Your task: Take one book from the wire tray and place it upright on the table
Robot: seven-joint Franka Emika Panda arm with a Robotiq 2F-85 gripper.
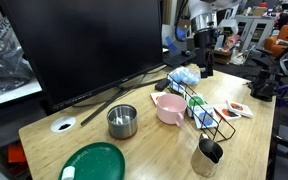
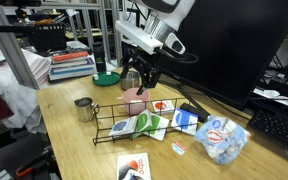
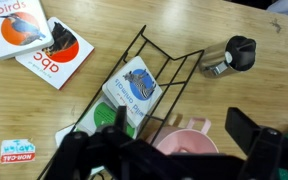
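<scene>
Overhead, hand (image 2: 144, 78) (jaws apart) clear of wire tray (image 3: 172, 42).

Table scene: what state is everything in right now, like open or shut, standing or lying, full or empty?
Gripper: open, holding nothing, above the tray.
Tray: standing, books leaning inside.
Green book: in the tray, closed, leaning.
Pink bowl: upright, looks empty.
Cup: upright, black top.
Pot: upright, uncovered.
Plate: lying flat.
Booklets: closed, lying flat.
Monitor: screen dark.
</scene>
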